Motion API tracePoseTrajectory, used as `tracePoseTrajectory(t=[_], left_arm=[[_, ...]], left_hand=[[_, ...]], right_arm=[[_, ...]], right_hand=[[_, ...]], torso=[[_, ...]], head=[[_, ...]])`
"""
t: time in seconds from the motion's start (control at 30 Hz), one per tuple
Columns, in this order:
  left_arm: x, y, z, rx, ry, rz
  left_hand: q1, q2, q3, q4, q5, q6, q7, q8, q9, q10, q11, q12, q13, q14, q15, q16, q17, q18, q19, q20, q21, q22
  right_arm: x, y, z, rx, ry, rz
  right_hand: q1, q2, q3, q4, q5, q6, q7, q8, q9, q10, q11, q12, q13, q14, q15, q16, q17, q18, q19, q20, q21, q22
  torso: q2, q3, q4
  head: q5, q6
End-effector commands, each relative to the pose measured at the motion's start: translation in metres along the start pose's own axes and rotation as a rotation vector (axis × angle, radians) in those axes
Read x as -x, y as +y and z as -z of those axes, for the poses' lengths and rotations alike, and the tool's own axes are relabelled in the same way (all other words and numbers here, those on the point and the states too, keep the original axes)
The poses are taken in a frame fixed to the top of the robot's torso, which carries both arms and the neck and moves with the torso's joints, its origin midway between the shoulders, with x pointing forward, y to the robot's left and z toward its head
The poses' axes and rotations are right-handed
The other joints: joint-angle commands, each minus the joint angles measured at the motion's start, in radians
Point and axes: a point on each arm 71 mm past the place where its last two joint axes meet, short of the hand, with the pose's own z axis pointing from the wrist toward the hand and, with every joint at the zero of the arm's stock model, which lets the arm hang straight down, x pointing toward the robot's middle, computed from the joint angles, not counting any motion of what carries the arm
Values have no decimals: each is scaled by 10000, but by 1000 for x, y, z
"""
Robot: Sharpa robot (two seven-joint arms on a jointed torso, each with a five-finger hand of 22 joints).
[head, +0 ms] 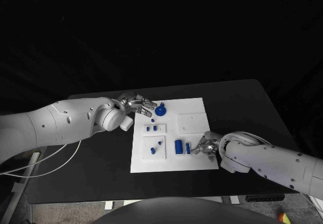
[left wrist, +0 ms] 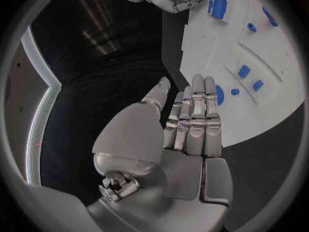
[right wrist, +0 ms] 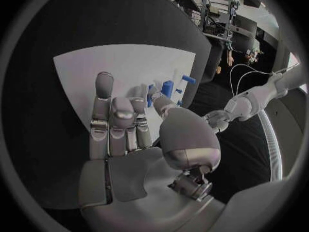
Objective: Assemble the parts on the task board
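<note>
Head view shows the white task board point(head: 192, 161) lying flat in the middle of my black counter point(head: 249, 102). Small blue parts point(head: 179, 146) sit on it, and a round blue part point(head: 161, 111) sits near its far edge. My left robot hand point(head: 138, 105) hovers there, fingers straight, holding nothing. My right robot hand point(head: 205, 145) rests by the near parts; I cannot tell if it pinches anything.

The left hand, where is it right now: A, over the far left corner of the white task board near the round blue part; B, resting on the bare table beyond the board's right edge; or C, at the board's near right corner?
A: the left hand sits at the task board's far left corner, beside the round blue part.
</note>
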Motion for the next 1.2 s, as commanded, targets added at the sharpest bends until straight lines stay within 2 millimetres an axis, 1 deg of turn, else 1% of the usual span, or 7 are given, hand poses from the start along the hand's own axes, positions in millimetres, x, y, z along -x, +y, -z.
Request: tracePoseTrajectory(t=[0.03, 0.17, 0.57, 0.77, 0.87, 1.03, 1.2], left_arm=[[-1, -2, 0, -154, 13, 28], [0, -3, 0, -322, -140, 93], [13, -15, -6, -1537, -876, 696], [29, -30, -16, -2345, -1514, 1056], [37, -37, -21, -2691, -1846, 1319], [47, -48, -32, -3155, -2179, 1713], [49, -54, -41, -3444, -2251, 2002]], left_hand=[[-79, 12, 25, 36, 35, -78, 8, 5, 4, -74, 22, -24, -1, -95, -7, -41, 17, -194, -58, 4, 55, -39], [-65, 13, 32, 25, 35, -65, 3, 8, 5, -67, 19, -24, -1, -92, -10, -41, 18, -193, -56, 1, 58, -40], [35, 169, 252, -93, 30, 382, -239, 7, 7, 220, -111, -28, -5, -605, 49, -72, -234, -256, -350, 80, -115, -149], [-82, 149, 212, -59, -54, 20, -300, -12, -20, -496, -34, -26, -7, -2041, 326, -73, -972, -151, -910, 568, -593, -522], [-103, 116, -27, -10, -98, -295, -328, -9, -34, -1006, -16, -23, -12, -2780, 413, -72, -1426, 73, -1363, 977, -612, -906], [-357, 21, -835, 263, -190, -1826, -427, -113, -107, -2030, -68, -52, -28, -3921, 475, -106, -1889, 510, -2239, 1680, -636, -1521], [-763, -175, -1456, 579, -252, -3897, -651, -184, -178, -4253, -188, -115, -96, -6498, 534, -187, -2001, 650, -3196, 2089, -643, -2079]], right_arm=[[7, -4, 2, 469, -150, -482], [27, -3, 5, 1416, -395, -1134], [126, -10, 6, 3704, -2200, -4203], [172, -26, 0, 4138, -3340, -6066], [185, -33, -3, 4282, -3706, -6734], [198, -39, -8, 4632, -3969, -7720], [197, -38, -12, 4924, -3998, -8232]], right_hand=[[241, -317, -57, 386, -11, -188, 53, -27, 2, -101, 82, 10, -74, -31, 71, -174, -176, -84, -40, 61, -25, -90], [474, -397, -173, 528, 8, -271, 92, 6, 51, -246, 121, -111, -236, -147, 111, -450, -449, -91, -128, 93, -125, -207], [1279, 406, -1068, -360, 1035, -528, 242, -68, 3, -1088, 312, -2413, -2597, -1155, 423, -3757, -3009, -250, -1283, 456, -1341, -2182], [1417, 619, -946, -673, 1514, -1153, 656, -292, -525, -2119, 945, -5008, -5490, -2179, 1190, -7532, -5132, -310, -3662, 1319, -1342, -5615], [1209, 662, -720, -751, 1610, -1343, 741, -250, -1192, -1885, 1346, -7251, -8231, -2659, 1764, -9696, -6667, -418, -4800, 1833, -1354, -7785], [1013, 582, -957, -583, 1879, -1809, 670, -212, -1757, -1971, 1652, -9403, -9258, -4431, 2310, -9759, -9528, -272, -6144, 2632, -1328, -10245], [1213, 881, -2196, -153, 2034, -2149, 529, -54, -1759, -2808, 1668, -9505, -9281, -5532, 2300, -9802, -10161, 930, -7627, 3762, -1299, -12113]], torso=[[-22, 0, -18], [-62, 1, -28], [-648, -67, -190], [-1041, -173, -267], [-1149, -169, -289], [-1299, -125, -326], [-1382, -85, -395]], head=[[13, 110], [18, 266], [83, 942], [243, 1463], [294, 1651], [386, 1902], [464, 2069]])
